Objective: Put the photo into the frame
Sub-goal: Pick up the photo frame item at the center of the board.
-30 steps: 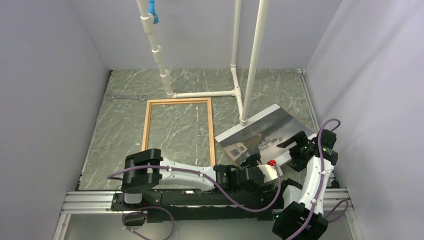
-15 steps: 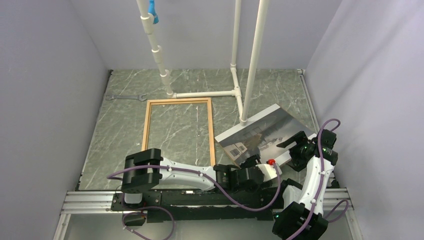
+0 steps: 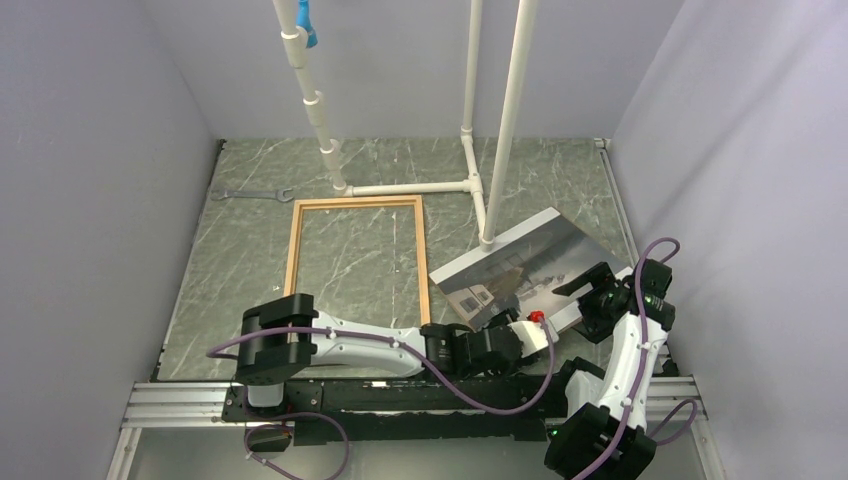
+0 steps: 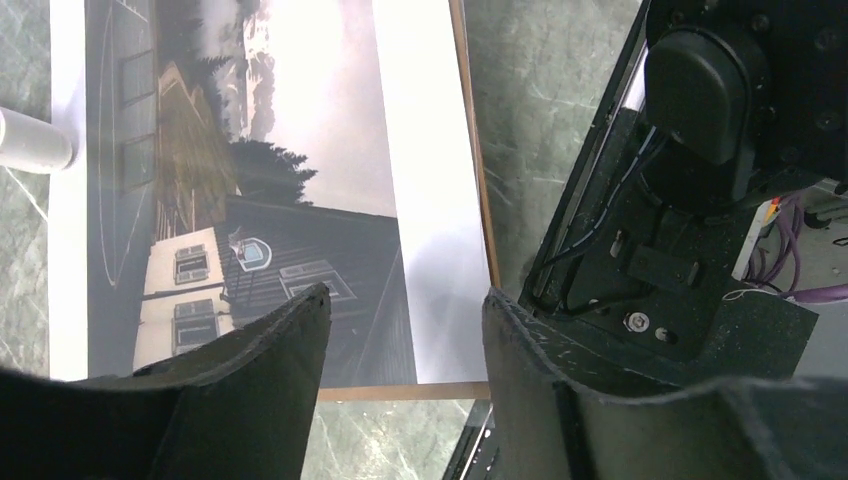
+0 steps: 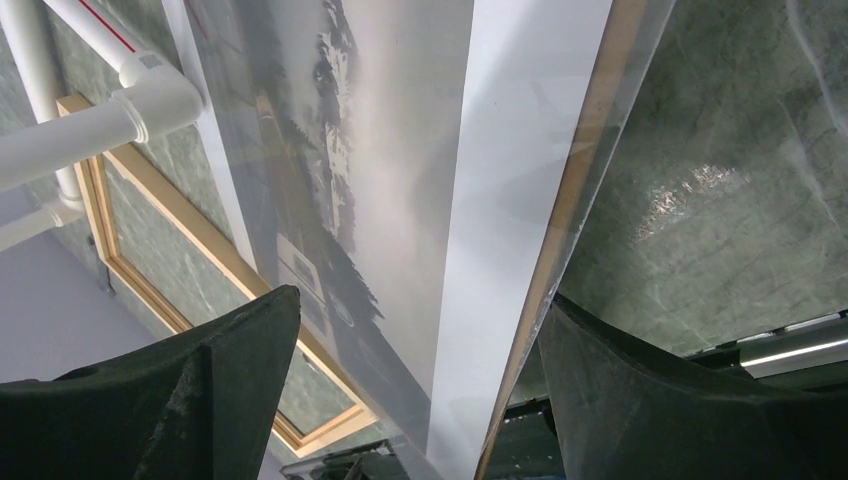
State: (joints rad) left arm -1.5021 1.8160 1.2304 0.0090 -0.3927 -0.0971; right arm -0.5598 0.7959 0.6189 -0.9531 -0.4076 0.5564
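- One photo (image 3: 520,262) lies face up and skewed on the table (image 3: 560,180), just right of the one frame (image 3: 423,262), outside it.
- Left gripper (image 4: 405,305): jaws apart above the photo's near edge, clasping nothing.
- Right gripper (image 5: 420,310): jaws wide, straddling the photo's right edge.
- One wrench (image 3: 252,194) lies beyond the frame.

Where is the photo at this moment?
Top view, right side: the photo lies image-up, angled, just right of the frame, its far edge at the white pipe post.
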